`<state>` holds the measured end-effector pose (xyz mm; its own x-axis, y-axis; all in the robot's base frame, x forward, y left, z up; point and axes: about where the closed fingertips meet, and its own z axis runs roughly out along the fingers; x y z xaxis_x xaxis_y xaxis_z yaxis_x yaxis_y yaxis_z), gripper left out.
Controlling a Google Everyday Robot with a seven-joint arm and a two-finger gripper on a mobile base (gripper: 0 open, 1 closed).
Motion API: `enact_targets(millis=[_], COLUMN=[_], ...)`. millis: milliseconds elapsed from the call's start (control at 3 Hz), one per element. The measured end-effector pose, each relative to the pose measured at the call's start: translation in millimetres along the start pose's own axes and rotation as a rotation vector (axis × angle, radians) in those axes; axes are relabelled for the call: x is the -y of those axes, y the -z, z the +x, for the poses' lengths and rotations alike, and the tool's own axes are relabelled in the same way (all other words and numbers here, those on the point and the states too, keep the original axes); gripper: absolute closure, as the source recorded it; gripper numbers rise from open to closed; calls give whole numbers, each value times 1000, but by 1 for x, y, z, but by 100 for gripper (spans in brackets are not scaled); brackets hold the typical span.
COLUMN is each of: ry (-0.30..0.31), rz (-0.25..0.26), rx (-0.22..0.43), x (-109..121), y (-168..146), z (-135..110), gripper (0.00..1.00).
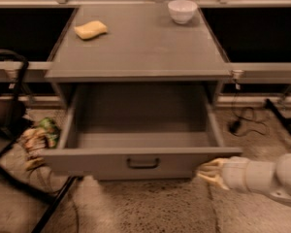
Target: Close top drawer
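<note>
Your top drawer [106, 165] stands pulled well out of the grey cabinet [140, 52], its box open and its front panel facing you near the bottom of the view. The 1 black bar handle [143, 163] sits at the middle of that panel.

Your gripper [209, 173] comes in from the lower right on its white arm [262, 178]. It sits at the right end of the front panel, low down and well right of the handle. It is pressed together, but you cannot tell whether it touches the panel.

Speckled floor [150, 205] lies bare in front of the panel. To the left, a black frame [12, 96] and a leg crossing the floor come close to the drawer's left corner, with some bright packets [41, 135] beside the drawer's left wall. To the right, a black cable [242, 123] lies on the floor beyond the drawer's right wall.

On the cabinet top, 2 things rest well back from the front edge: a yellow sponge [90, 29] at the left and a white bowl [182, 10] at the rear right.
</note>
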<state>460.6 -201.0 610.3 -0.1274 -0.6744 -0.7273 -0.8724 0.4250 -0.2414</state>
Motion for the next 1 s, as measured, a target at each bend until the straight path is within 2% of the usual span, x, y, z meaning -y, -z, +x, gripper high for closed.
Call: enact_targets(millis=[333, 667, 1000], ry=[0, 31, 46], rz=[0, 26, 26], rx=[0, 29, 43], x=[0, 37, 52], y=[0, -3, -7], z=[0, -11, -13], gripper=[100, 100, 100])
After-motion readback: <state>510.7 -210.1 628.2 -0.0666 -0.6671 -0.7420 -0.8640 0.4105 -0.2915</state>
